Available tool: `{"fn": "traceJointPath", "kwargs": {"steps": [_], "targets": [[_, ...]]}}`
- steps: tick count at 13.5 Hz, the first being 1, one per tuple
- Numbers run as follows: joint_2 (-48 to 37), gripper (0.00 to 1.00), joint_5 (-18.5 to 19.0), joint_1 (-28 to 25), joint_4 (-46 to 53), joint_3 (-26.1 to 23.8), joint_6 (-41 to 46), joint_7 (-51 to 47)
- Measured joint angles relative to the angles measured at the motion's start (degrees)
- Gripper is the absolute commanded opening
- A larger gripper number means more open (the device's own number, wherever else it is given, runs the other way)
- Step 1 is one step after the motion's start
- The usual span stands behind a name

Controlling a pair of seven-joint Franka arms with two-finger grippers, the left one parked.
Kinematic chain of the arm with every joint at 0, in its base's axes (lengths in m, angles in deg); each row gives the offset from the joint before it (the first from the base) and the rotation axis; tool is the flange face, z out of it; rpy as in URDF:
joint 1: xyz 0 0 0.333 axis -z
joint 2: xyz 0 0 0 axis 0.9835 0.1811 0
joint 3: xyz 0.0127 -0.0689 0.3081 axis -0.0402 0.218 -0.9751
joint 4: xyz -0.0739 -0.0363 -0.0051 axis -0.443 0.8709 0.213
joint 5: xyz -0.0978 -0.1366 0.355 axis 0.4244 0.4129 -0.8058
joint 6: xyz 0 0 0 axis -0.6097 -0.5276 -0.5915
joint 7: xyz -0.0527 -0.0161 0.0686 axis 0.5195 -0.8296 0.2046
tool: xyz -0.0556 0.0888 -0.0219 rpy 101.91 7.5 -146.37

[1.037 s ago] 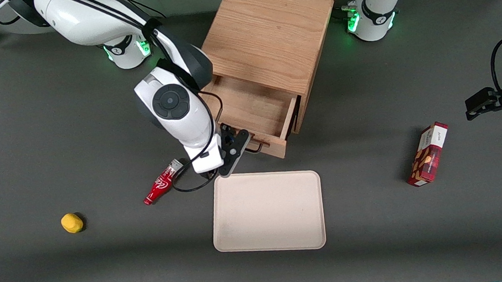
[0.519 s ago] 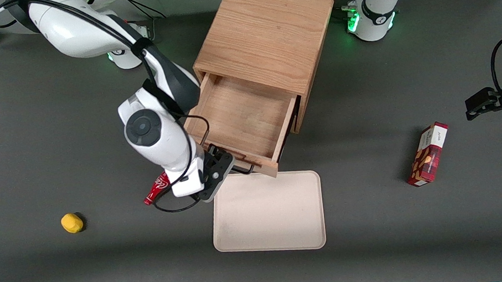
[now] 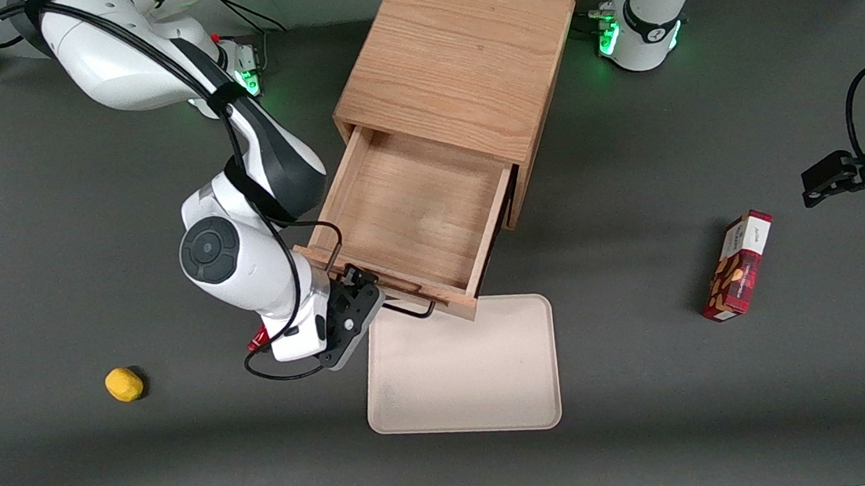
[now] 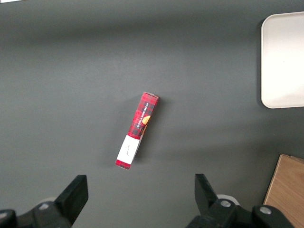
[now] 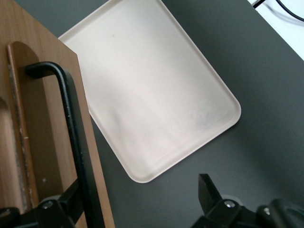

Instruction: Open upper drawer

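A: So the upper drawer sticks well out of the wooden cabinet, its front edge over the rim of the beige tray. Nothing in the drawer, nothing in the tray either.

B: And the gripper?

A: Right at the black handle, fingers spread apart, one finger touching the bar.

B: Other stuff?

A: A red box toward the parked arm's end, a yellow thing toward the working arm's.
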State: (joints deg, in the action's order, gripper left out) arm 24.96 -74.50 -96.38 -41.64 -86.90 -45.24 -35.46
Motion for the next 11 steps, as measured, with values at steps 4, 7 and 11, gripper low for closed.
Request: {"fn": "traceJointPath", "kwargs": {"steps": [4, 7, 11], "targets": [[0.05, 1.0, -2.11, 0.11, 1.52, 0.78, 0.28, 1.99], [0.07, 1.0, -2.25, 0.23, 2.6, 1.44, 0.61, 3.58], [-0.68, 1.0, -2.75, 3.02, 6.81, 1.87, 7.07, 4.6]]}}
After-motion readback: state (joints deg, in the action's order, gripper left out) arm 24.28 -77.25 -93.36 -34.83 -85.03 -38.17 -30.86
